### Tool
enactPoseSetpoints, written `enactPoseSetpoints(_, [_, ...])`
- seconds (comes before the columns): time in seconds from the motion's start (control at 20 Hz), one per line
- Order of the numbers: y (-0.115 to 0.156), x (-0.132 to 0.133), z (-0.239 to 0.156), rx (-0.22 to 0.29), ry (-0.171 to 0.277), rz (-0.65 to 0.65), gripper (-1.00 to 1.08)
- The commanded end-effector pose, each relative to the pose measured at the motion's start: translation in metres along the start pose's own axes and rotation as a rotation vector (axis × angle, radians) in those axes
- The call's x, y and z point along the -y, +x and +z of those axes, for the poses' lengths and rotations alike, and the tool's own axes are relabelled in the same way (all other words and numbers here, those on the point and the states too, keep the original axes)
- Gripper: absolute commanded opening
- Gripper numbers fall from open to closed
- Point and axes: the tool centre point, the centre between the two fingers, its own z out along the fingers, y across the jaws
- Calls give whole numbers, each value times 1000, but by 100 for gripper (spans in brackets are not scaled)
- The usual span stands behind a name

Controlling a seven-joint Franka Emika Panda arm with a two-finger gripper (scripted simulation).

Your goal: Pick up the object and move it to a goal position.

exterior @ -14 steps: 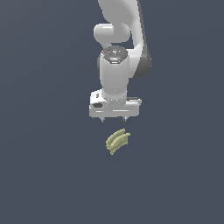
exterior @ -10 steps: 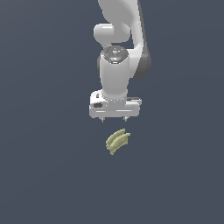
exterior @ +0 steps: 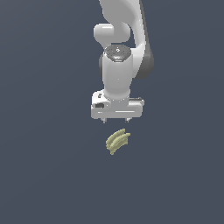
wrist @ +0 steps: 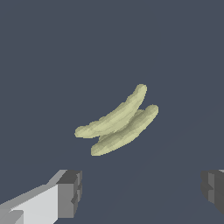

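Nearest in the exterior view, the bunch of bananas is lying on the dark counter, free of any grip, its pale yellow-green fingers curving together at a slant. Just beyond and above it, the hand is hanging with its fingertips pointing down, apart from the fruit and touching nothing. In the wrist view the bananas are sitting ahead of the two dark pads, which are standing spread wide, one at each side of the picture, with the bunch narrower than the gap between them (so it looks as if it would fit). Behind the hand, the white arm is rising out of the picture.

Judging by this, the task is sitting at an early stage: the hand is arriving over the fruit, but the descent, the closing, the lift and the carry to the goal are all remaining. No goal marker is showing in either view.

Room for moving looks generous. The counter is stretching plain around the bunch on every side, and no edge of it is showing in either picture.
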Motion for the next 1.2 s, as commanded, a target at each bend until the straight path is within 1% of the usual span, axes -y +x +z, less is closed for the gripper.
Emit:
enactPoseSetpoints(0.0, [0, 0, 0, 1, 0, 5, 100])
enactPoseSetpoints(0.25, [2, 0, 2, 3, 0, 42, 100])
enactPoseSetpoints(0.55, [5, 0, 6, 9, 1, 130, 100])
enactPoseSetpoints(0.8, [8, 1, 12, 16, 0, 239, 100])
enactPoseSetpoints(1.15, [14, 2, 21, 28, -5, 425, 100])
